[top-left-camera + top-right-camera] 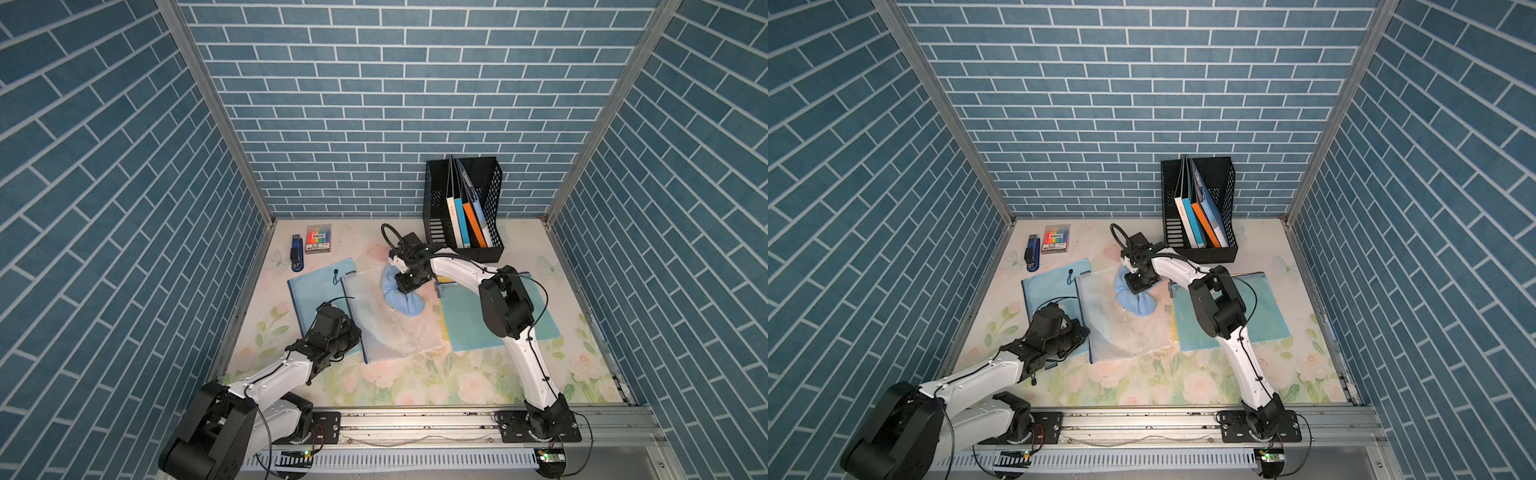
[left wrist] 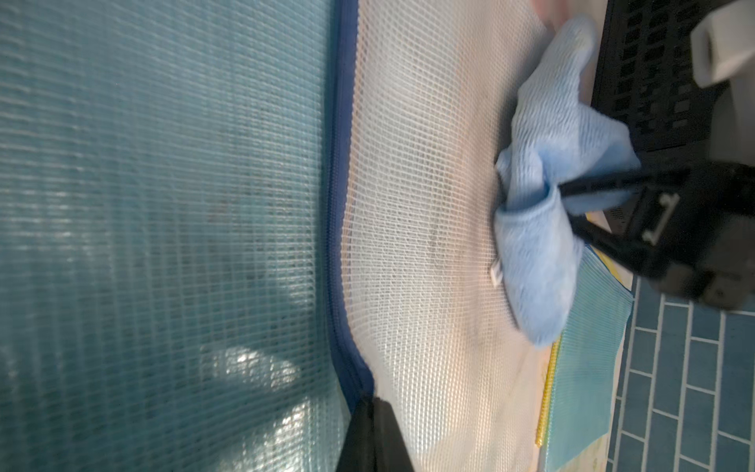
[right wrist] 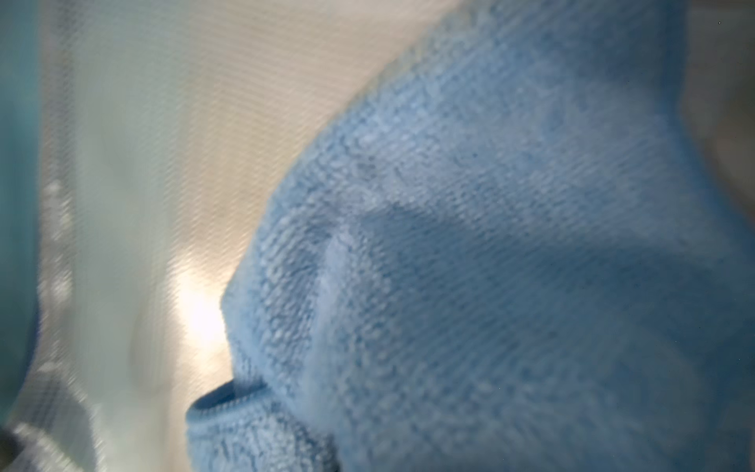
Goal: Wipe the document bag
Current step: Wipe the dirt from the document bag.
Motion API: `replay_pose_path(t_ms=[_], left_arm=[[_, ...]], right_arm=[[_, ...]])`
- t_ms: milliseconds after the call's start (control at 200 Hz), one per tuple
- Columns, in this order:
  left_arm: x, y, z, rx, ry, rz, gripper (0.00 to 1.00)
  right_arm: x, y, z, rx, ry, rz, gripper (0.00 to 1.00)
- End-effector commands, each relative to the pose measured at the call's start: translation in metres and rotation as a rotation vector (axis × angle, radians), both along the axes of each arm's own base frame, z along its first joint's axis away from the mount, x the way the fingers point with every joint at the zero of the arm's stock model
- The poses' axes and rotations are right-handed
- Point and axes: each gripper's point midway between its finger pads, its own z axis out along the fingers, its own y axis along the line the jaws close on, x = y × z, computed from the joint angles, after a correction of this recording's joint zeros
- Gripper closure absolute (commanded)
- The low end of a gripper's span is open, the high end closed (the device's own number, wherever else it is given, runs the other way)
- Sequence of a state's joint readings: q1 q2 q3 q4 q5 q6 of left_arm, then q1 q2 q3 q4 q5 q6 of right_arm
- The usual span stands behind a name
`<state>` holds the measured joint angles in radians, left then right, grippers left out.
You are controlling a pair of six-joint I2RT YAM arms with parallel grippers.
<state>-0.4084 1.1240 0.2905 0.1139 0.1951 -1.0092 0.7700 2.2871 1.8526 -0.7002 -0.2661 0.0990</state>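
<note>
The document bag (image 1: pixel 399 324) (image 1: pixel 1125 328) is a whitish mesh pouch with a dark blue zip edge, lying mid-table with grey smudges on it. My right gripper (image 1: pixel 405 293) (image 1: pixel 1137 293) is shut on a bunched light blue cloth (image 1: pixel 401 301) (image 2: pixel 543 253) (image 3: pixel 490 265), which rests on the bag's far part. In the left wrist view the right gripper's black fingers (image 2: pixel 592 186) pinch the cloth. My left gripper (image 1: pixel 356 337) (image 2: pixel 374 408) is shut on the bag's blue zip edge (image 2: pixel 337 229) at its near left side, where the mesh creases.
A blue mesh pouch (image 1: pixel 316 291) lies partly under the bag's left side. A teal pouch (image 1: pixel 498 328) with a yellow zip lies to its right. A black file rack (image 1: pixel 463 208) with books stands at the back. A stapler (image 1: pixel 296 254) and pen pack (image 1: pixel 318 239) sit back left.
</note>
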Motion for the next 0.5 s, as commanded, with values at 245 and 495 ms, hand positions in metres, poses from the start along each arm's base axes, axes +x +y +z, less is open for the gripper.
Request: replay_pose_path(t_ms=[245,495], left_arm=[[0.012,0.001,0.004,0.029,-0.012,-0.016,1.00],[0.015,0.004,0.011,0.092,-0.010,-0.042,1.00]], right_arm=[[-0.132,0.054,0.037,0.123,0.074,0.298,0.89],[-0.075,0.013,0.017,0.001,0.000,0.133,0.89]])
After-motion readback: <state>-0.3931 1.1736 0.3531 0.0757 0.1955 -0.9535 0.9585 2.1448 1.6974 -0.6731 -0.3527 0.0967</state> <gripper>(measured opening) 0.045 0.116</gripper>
